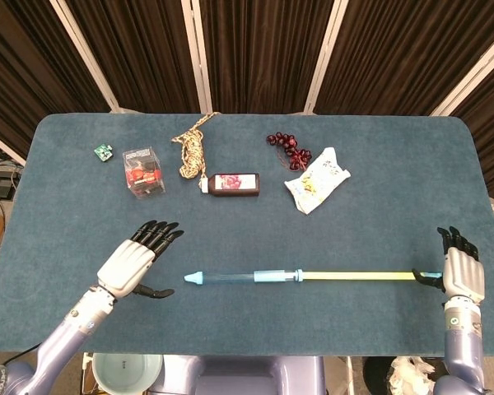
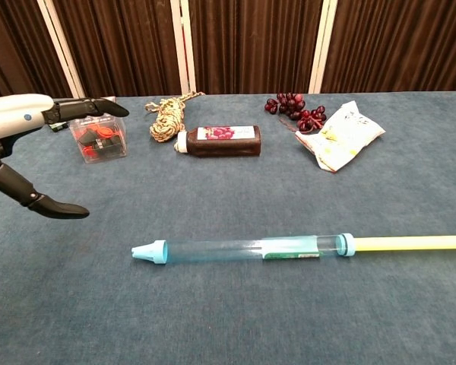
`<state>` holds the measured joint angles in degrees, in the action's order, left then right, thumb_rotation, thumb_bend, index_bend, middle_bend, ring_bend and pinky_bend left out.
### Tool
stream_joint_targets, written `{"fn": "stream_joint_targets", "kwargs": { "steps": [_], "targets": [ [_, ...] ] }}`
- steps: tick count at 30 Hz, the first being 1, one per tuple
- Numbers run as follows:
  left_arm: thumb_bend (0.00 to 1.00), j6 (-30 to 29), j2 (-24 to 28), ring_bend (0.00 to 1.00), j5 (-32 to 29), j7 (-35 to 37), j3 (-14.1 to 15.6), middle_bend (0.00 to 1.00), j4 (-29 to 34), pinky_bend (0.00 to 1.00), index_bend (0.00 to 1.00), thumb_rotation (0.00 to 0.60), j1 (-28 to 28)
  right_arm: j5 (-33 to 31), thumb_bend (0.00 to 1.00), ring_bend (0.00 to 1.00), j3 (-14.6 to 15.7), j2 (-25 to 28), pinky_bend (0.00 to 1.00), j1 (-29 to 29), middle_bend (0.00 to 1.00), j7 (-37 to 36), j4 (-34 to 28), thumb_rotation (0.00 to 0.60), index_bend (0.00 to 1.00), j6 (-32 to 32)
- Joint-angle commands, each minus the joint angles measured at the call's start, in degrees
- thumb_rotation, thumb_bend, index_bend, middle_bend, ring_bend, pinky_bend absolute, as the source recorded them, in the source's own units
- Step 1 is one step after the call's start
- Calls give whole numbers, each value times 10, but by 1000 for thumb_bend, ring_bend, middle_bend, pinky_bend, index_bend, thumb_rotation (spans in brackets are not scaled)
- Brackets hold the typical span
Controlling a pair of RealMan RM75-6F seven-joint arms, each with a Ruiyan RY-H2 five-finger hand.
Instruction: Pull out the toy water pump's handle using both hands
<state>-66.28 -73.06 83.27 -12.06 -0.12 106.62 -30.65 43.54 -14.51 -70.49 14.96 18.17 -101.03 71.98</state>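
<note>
Toy water pump (image 1: 247,277) lies flat on the bench (image 1: 379,197), handle (image 1: 358,276) drawn out, neither robot hand holding it.

The head view shows both robot hands and the pump's full length: the left robot hand (image 1: 136,265) is just off the pump's nozzle end, fingers spread and empty, thumb pointing toward the nozzle without touching it. The right robot hand (image 1: 459,268) is at the far tip of the yellow handle, fingers extended and apart; whether the thumb touches the tip cannot be told. The chest view shows only the left robot hand (image 2: 30,148), raised above the bench, fingers stretched level and thumb lowered, well apart. This view cuts the handle (image 2: 410,243) off at the frame edge.
</note>
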Motion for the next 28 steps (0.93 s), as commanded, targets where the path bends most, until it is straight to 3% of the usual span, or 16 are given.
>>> {"fn": "stream_joint_targets", "kwargs": {
  "steps": [1,5,9,13,17,22,28],
  "targets": [
    [33,-15,7,0,3,7,8,8,1,31,72,600,15,21,226,0,8,9,0,-5,0,-12,-15,600,105,-3],
    [35,-42,20,0,17,25,34,0,-16,31,64,600,47,99,172,0,41,20,0,-21,0,-31,-30,600,112,8],
    [35,-76,41,0,27,68,65,0,-45,31,7,600,91,234,147,0,91,27,0,-46,0,-57,-22,600,112,43],
    [36,-104,79,0,33,95,82,0,-55,31,0,600,121,313,136,0,123,35,0,-67,0,-84,-10,600,101,73],
    [35,-151,110,0,49,116,91,0,-64,20,0,600,155,336,134,0,135,51,0,-81,0,-105,-1,600,93,84],
    [35,-202,108,0,78,94,95,0,-113,15,0,600,190,359,134,0,140,67,0,-96,0,-132,10,600,86,105],
    [35,-214,97,0,75,92,80,0,-124,15,0,600,205,374,135,0,136,69,0,-108,0,-158,21,600,86,124]
  ]
}}
